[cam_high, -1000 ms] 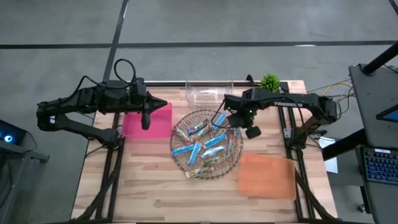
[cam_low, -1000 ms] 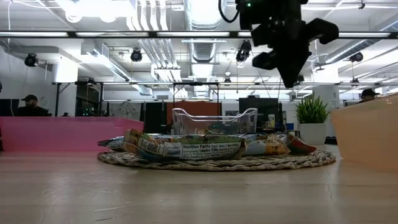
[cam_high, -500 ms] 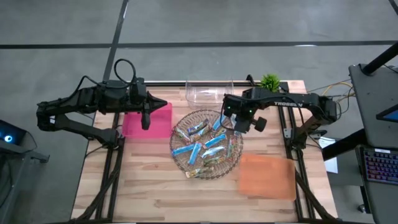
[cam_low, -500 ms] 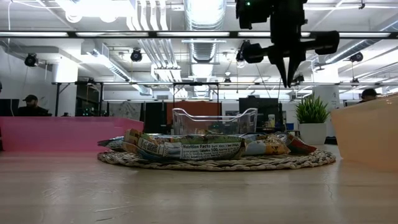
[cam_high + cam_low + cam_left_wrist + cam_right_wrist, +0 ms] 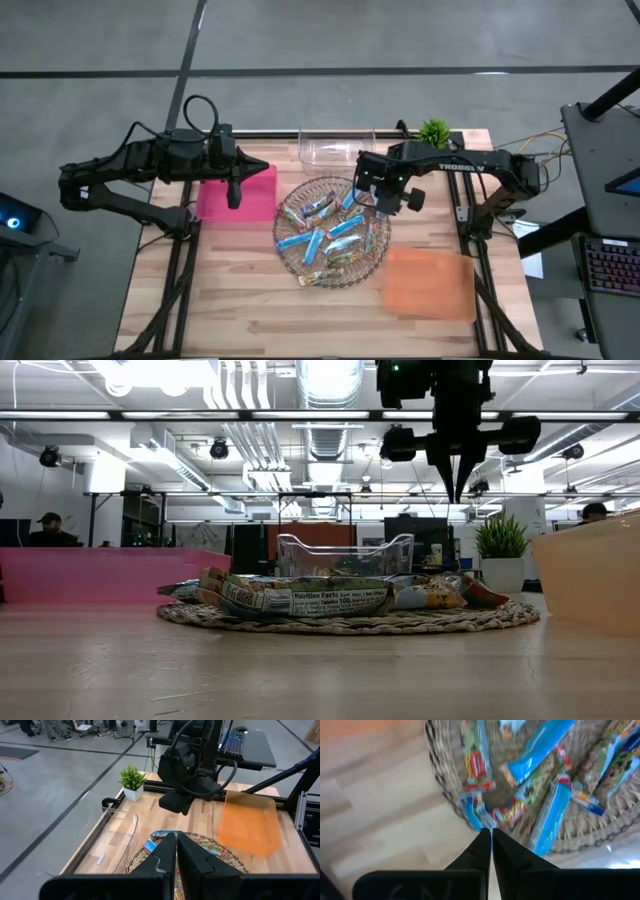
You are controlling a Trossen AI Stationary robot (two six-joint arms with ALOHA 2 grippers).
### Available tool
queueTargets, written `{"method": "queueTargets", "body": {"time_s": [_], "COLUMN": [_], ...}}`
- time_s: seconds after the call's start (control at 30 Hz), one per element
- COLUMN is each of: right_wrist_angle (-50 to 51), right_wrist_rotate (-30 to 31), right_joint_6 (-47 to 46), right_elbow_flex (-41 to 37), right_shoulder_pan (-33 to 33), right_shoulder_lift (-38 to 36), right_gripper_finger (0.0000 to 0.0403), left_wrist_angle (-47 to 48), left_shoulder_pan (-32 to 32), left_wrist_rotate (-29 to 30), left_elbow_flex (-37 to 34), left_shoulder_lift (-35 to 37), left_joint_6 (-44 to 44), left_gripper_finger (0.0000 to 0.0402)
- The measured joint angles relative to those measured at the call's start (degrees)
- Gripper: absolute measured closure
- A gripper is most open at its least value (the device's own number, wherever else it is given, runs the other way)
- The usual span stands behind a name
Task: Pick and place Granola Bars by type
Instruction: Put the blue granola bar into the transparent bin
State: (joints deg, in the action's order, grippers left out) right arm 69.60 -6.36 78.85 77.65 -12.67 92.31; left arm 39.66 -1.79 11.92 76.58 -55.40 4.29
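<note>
Right gripper (image 5: 371, 199) now turned about its wrist compared with a second ago, fingers pointing straight down rather than canted to one side; still above the rim of the round woven wicker tray (image 5: 286, 245), on the side nearest the clear plastic bin (image 5: 335, 147); in the low view, hanging well above the tray, fingertips pressed together (image 5: 457, 488), holding nothing.

Small wrapped granola bars (image 5: 327, 235), bright blue, silvery and brownish-green, all heaped on the wicker tray; none seen in the flat pink container (image 5: 258, 208) left of the tray, the orange container (image 5: 430, 283) right of and nearer than the tray, or the clear bin behind it; no change in the heap over the last second.

Left gripper (image 5: 234, 193) unmoved, above the pink container beside the tray, fingers closed and empty.

Judged from this: reorientation reads as lining up for a downward reach into the tray; sorting apparently at its very start; fingers to be opened before any descent onto a bar.
</note>
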Motion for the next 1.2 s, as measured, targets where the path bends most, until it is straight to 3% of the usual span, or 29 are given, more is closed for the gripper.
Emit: {"method": "queueTargets", "body": {"time_s": [0.13,0.27,0.6,0.77,0.93,1.2], "right_wrist_angle": [-2.8,-6.0,-7.3,-7.5,-7.8,-8.3], "right_wrist_rotate": [-0.1,-0.1,-0.1,-0.1,0.1,0.7], "right_joint_6": [-1.0,-5.2,-3.4,2.3,3.9,3.9], "right_elbow_flex": [-0.1,-0.1,-2.4,-3.6,-3.7,-4.8], "right_shoulder_pan": [0.0,0.0,0.0,0.0,-0.5,-1.8], "right_shoulder_lift": [0.1,0.1,0.1,0.2,1.3,4.4], "right_gripper_finger": [0.0391,0.0361,0.0190,0.0133,0.0111,0.0110], "left_wrist_angle": [0.0,0.0,0.0,0.0,0.0,0.0], "left_shoulder_pan": [0.0,0.0,0.0,0.0,0.0,0.0], "left_wrist_rotate": [0.0,0.0,0.0,0.0,0.0,0.0], "left_elbow_flex": [0.0,0.0,0.0,0.0,0.0,0.0], "left_shoulder_lift": [0.0,0.0,0.0,-0.2,-0.4,-0.4], "left_joint_6": [0.0,0.0,0.0,0.0,0.0,0.0], "left_gripper_finger": [0.0401,0.0401,0.0401,0.0401,0.0401,0.0401]}}
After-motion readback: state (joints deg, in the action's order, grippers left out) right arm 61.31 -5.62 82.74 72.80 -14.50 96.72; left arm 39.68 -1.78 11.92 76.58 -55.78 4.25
